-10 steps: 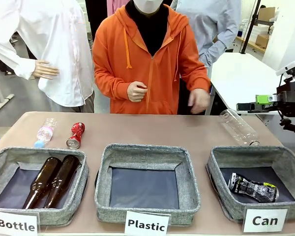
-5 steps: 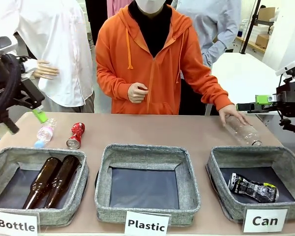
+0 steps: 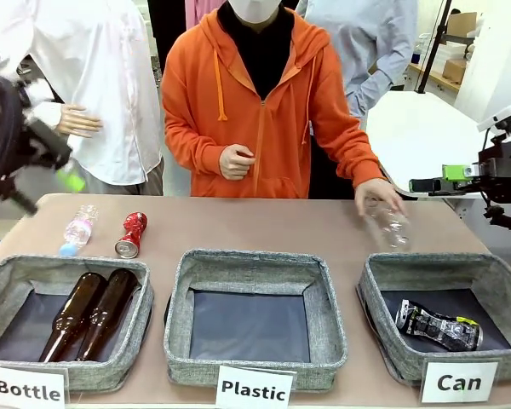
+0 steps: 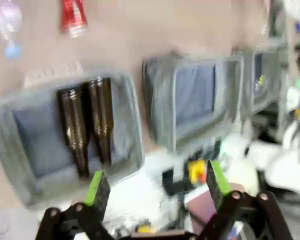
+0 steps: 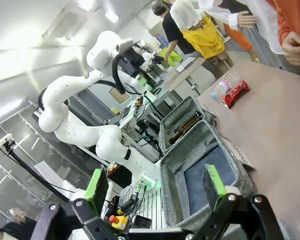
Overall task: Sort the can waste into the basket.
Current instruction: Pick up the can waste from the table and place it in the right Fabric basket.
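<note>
While black can [image 3: 439, 327] lies in basket [image 3: 443, 267], red can [image 3: 131, 234] outside.

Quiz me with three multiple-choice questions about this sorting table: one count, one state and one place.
1. How many brown glass bottles lie in the basket signed Bottle?
A. one
B. two
C. four

2. How does the left end effector stand?
A. open, holding nothing
B. shut on a brown glass bottle
C. shut tight, empty

3. Where is the black crushed can?
A. in the basket signed Bottle
B. in the left end effector
C. in the basket signed Can

Answers:
1 B: two bottles lie side by side in it.
2 A: its green-padded fingers stand apart with nothing between them.
3 C: the can lies on that basket's dark bottom.
</note>
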